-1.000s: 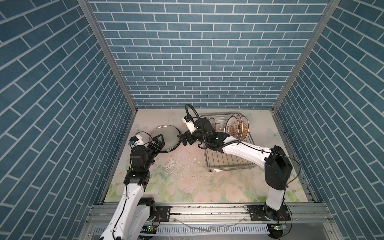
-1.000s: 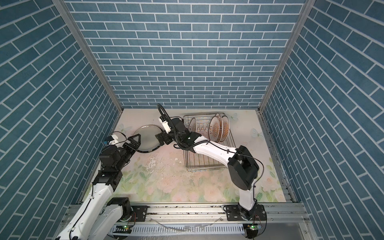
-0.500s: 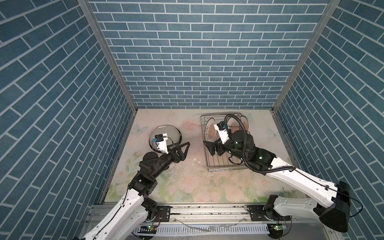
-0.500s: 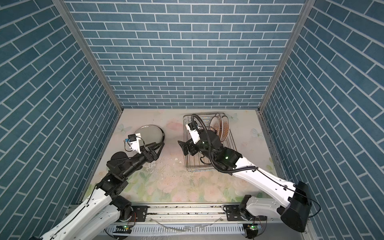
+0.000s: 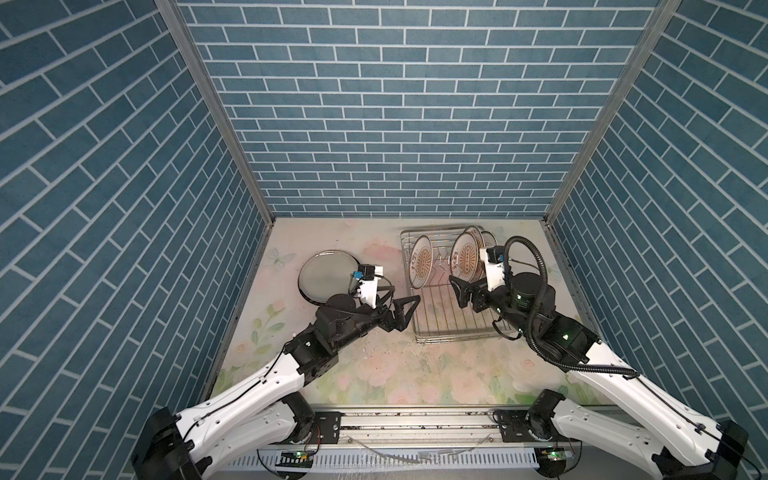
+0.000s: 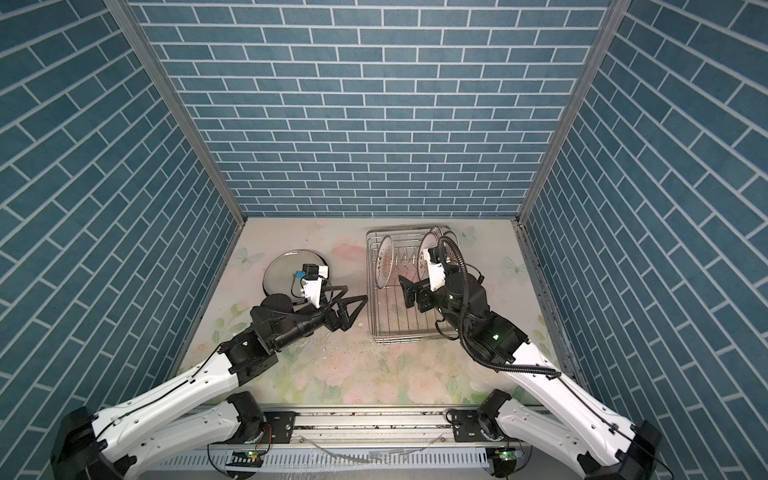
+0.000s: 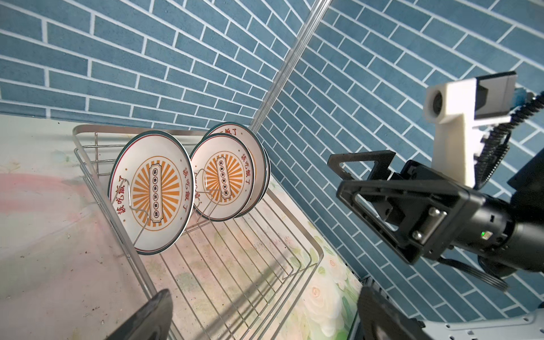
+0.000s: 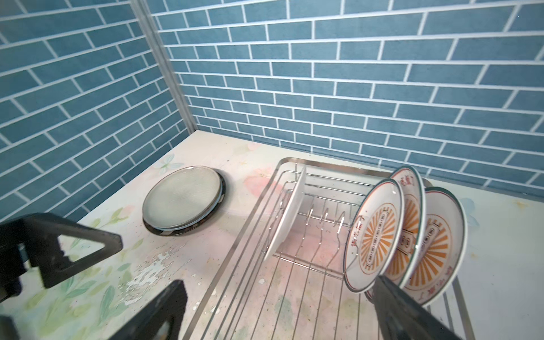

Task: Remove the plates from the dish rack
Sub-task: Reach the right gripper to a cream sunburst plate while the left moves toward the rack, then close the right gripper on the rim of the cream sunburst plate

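Toward the dish rack (image 5: pixel 441 309) both arms stretch, left gripper (image 5: pixel 404 300) and right gripper (image 5: pixel 459 291) released.

Bright even light; soft shadows; wrist views bowed at edges

In both top views the right wrist camera (image 5: pixel 494 270) and its cable (image 5: pixel 538 262) partly cover the plates (image 5: pixel 465 257) at the rack's (image 5: pixel 449 334) right end, so their count is unclear. The left wrist camera (image 5: pixel 368 278) overlaps the grey plate's (image 5: pixel 326 276) edge. In the right wrist view, a blurred finger (image 8: pixel 412 312) of the right gripper (image 8: pixel 278 282) hides the plates' lower rims. In the left wrist view, the left gripper's (image 7: pixel 265 294) fingers (image 7: pixel 147 318) are cut off.
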Available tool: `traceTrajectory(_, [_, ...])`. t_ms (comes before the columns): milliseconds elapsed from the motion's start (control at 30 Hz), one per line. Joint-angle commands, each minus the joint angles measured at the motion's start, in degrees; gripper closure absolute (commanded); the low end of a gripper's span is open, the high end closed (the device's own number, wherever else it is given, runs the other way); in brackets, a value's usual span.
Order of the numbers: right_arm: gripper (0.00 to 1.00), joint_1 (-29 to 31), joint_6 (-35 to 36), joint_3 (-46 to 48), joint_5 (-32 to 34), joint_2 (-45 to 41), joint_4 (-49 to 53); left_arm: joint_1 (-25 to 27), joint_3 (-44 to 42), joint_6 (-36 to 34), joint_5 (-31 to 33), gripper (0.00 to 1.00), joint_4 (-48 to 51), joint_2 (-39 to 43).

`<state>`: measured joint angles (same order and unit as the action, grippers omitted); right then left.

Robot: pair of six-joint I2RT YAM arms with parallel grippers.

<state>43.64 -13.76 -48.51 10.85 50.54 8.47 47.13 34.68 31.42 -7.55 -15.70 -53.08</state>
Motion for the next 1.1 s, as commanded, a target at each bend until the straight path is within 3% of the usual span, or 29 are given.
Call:
traceTrajectory(0, [0.01,-1.2,-2.93,1.7,-0.66,-0.73,-2.01,1.33,0.22,-2.58,2.87,0.0,-4.54,-1.57])
traceTrajectory(133, [0.01,-1.76,-3.11,1.56,2.13,0.46,-2.48,2.23,1.22,-3.5,5.03,0.0,-5.76,-4.78])
traceTrajectory(267, [0.01,-2.39,-2.93,1.67,6.11,2.54,-3.53,3.99,1.75,-6.16,2.73,0.0,-12.26,-8.71])
traceTrajectory(400, [0.01,-3.68,-3.34,1.18,8.41,4.85,-7.56,4.19,1.86,-6.24,4.6,0.0,-17.78,-12.68])
traceTrajectory(600, [0.01,-4.75,-1.11,-3.7,14.85,9.53,-6.5,5.42,2.7,-8.91,6.12,0.0,-20.84,-15.49])
traceTrajectory(733, [0.03,-6.81,-0.43,-6.71,15.52,13.27,-6.57,5.42,5.13,-10.38,5.62,0.0,-19.2,-16.84])
traceTrajectory(867, [0.12,-8.33,0.84,-9.25,17.33,16.51,-5.66,5.42,11.11,-10.86,5.89,0.0,-15.05,-20.8])
traceTrajectory(1067, [0.37,-12.02,3.3,-13.04,15.9,21.47,-3.91,5.42,14.69,-12.56,7.44,0.0,-15.33,-25.3])
